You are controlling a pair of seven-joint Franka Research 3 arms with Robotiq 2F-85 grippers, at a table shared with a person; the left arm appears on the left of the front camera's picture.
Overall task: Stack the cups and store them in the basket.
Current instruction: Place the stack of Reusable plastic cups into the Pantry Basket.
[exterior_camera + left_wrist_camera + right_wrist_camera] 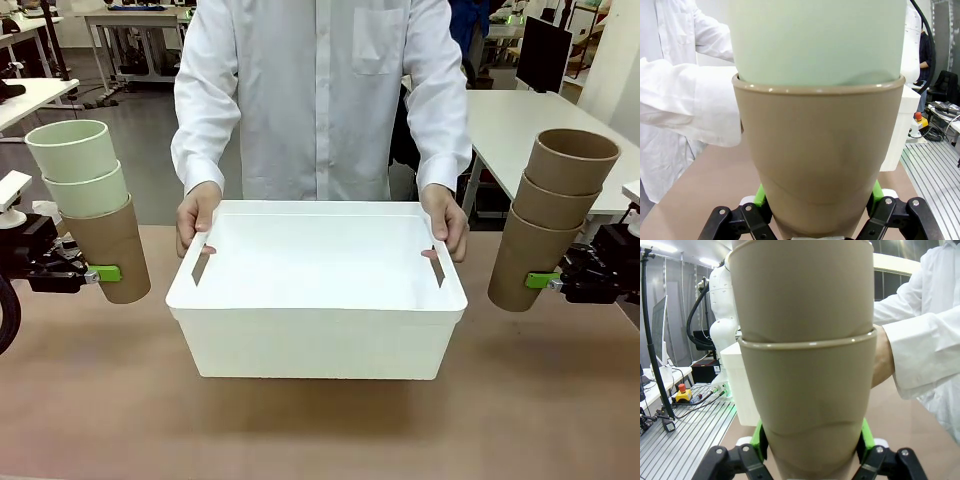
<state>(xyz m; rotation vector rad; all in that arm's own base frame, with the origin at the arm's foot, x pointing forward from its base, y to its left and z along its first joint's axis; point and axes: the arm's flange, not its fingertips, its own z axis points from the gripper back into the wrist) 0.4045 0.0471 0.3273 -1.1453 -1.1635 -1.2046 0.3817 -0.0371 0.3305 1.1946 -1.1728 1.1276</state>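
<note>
Close up, each wrist view cuts off the top of its stack, and the bottom cup hides most of the green pads. Left tool is clamped on a tan cup with two mint cups nested in it, in the air at the left. Right tool grips the lowest of three nested tan cups at the right. Between them the white basket is held above the surface, a person's hands on its short sides, all six cups outside it

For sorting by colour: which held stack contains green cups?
The stack in the left gripper: two mint cups nested in a tan cup. The right gripper's stack is all tan.
</note>
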